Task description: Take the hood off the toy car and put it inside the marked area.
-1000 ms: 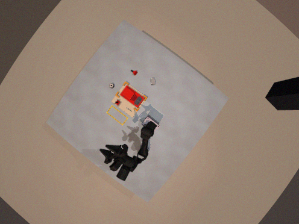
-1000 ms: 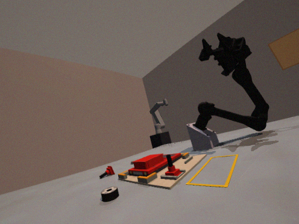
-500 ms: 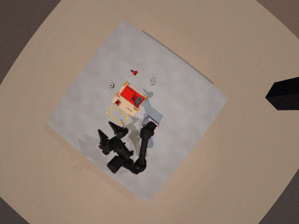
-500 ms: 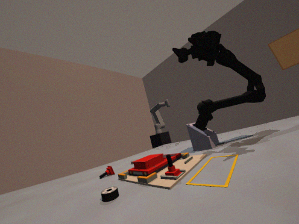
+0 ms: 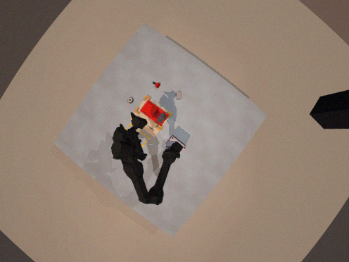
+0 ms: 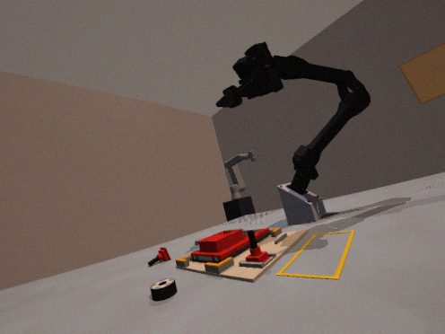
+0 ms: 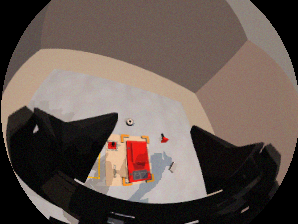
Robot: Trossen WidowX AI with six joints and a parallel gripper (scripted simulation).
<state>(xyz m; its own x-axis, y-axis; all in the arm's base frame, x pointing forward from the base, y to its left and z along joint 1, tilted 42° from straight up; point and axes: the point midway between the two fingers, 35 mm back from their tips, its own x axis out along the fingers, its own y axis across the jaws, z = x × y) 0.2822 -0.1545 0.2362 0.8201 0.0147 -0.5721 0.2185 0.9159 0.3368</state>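
The red toy car [image 5: 146, 106] [image 6: 265, 235] [image 7: 131, 167] sits on a tan board [image 5: 151, 132] [image 6: 289, 240] [image 7: 116, 162] between orange corner brackets. A raised red block [image 6: 220, 242] [image 7: 140, 153] on top appears to be the hood; its edges are hard to tell. The marked area, a yellow outline [image 5: 149, 138] [image 6: 309, 276] [image 7: 99, 167], lies on the table beside the board, partly hidden by the arm in the top view. My gripper [image 5: 139, 135] [image 6: 224, 102] [image 7: 156, 123] is wide open and empty, high above the table and touching nothing.
A red piece with a black shaft [image 6: 257, 257] [image 7: 112, 145] stands on the board. A similar red piece [image 5: 157, 84] [image 6: 163, 254] [image 7: 164, 139] lies on the table. A black-sided ring [image 6: 163, 294] and a small pale block [image 5: 179, 95] [image 7: 172, 167] are also on the table.
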